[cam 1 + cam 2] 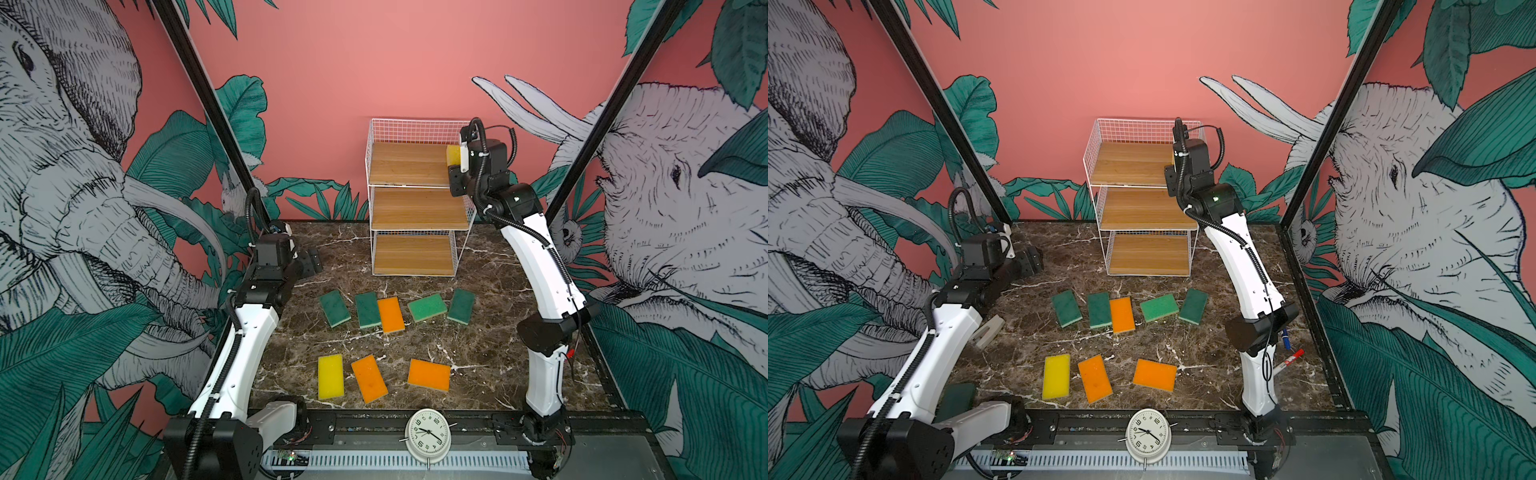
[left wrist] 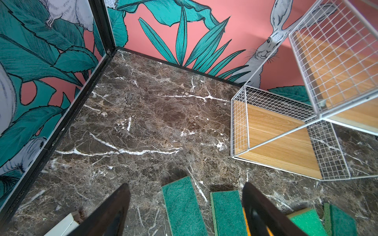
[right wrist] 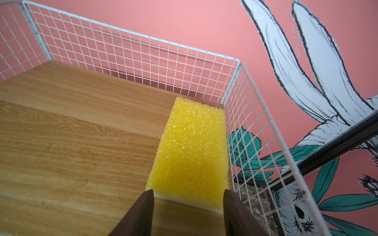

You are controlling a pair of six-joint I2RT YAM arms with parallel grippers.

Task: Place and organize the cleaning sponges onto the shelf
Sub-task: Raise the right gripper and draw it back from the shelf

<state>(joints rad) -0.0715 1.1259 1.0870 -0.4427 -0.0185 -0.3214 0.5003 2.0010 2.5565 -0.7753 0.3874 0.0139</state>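
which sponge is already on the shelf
The yellow sponge, lying flat at the right end of the top board of the shelf, beside the wire side. The other eight, including the second yellow one, lie on the marble table.

the back wall [image 1: 374, 62] is flat salmon pink, with teal leaves [image 1: 241, 112] along its foot and a white rabbit's long ears [image 3: 323, 61] towards the right. the side walls carry big grey line-drawn animals, an elephant on the left and a rhino on the right, among more teal foliage. two black posts [image 1: 208, 104] slant up from the back corners. the floor is a dark brown marble slab [image 1: 478, 353] veined in white. at the front a white alarm clock [image 1: 428, 434] stands on a black rail [image 1: 361, 424]. the light is soft and even.
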